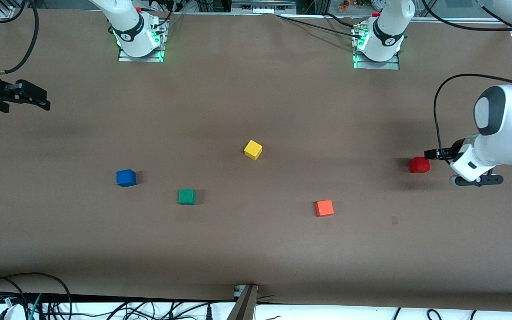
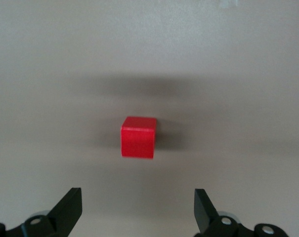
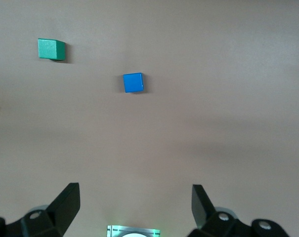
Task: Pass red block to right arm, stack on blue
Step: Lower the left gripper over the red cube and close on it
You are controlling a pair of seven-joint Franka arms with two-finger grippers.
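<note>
Here, my left gripper (image 2: 138,210) hangs over the table (image 1: 256,249) at the left arm's end, jaws spread wide and holding nothing. In my left wrist view only the two dark fingertips (image 2: 70,207) show, cut off at the frame's edge, and the red block (image 2: 138,137) sits on the bare surface framed between them, untouched, its shadow smeared beside it. From the front camera most of that hand is hidden under my own white wrist; the red block (image 1: 419,165) lies just beside it, toward the middle of the table. My right gripper (image 3: 134,207) waits over the table's edge at the right arm's end, jaws equally wide and empty; in the front view it is partly cut off by the frame, so only its black body (image 1: 25,95) shows. Its wrist camera looks down on the blue block (image 3: 133,82), well clear of the fingers, with the green block (image 3: 51,49) near it and a sliver of yellow clipped at the frame's edge. On the table the blue block (image 1: 126,178) rests toward the right arm's end, the green block (image 1: 186,196) close by and slightly nearer the front camera, the yellow block (image 1: 253,150) around the middle, and the orange block (image 1: 324,208) nearer the front camera than the red one.
</note>
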